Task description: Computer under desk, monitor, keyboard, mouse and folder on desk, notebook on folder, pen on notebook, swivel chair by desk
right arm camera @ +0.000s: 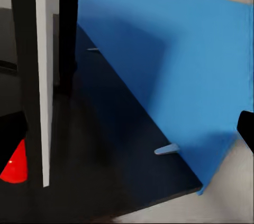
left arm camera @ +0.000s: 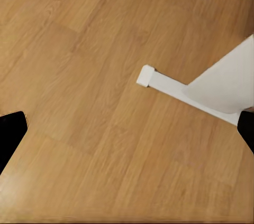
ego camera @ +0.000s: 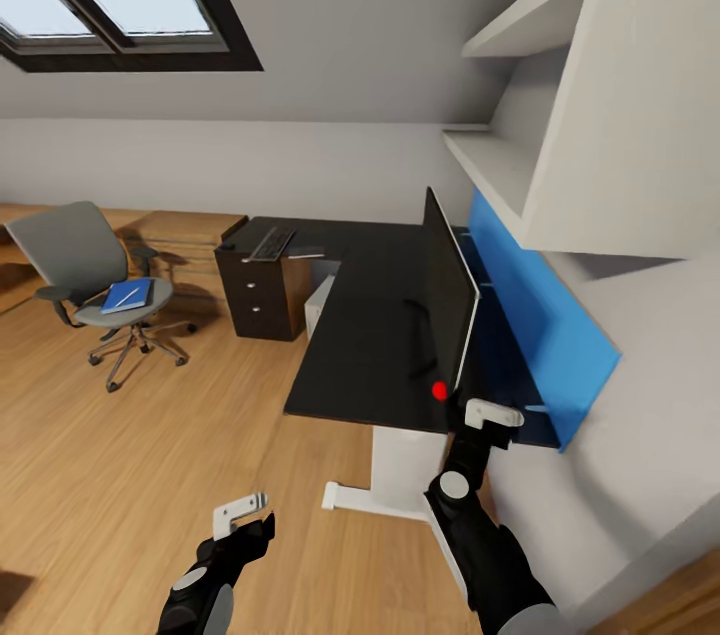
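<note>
Monitor (ego camera: 447, 290) upright on matte black desk (ego camera: 365, 335); flat blue folder (ego camera: 127, 295) on padded swivel chair (ego camera: 95, 280). Left gripper (ego camera: 240, 507) and right gripper (ego camera: 492, 412) fingers spread, empty.

The left arm reaches forward, low and near, with its claw (ego camera: 243, 507) hanging above the floor; whether its fingers are parted cannot be told. The right arm stretches farther ahead and higher, forearm angled up, its claw (ego camera: 493, 413) raised to the near right of the scene, state likewise unclear.
</note>
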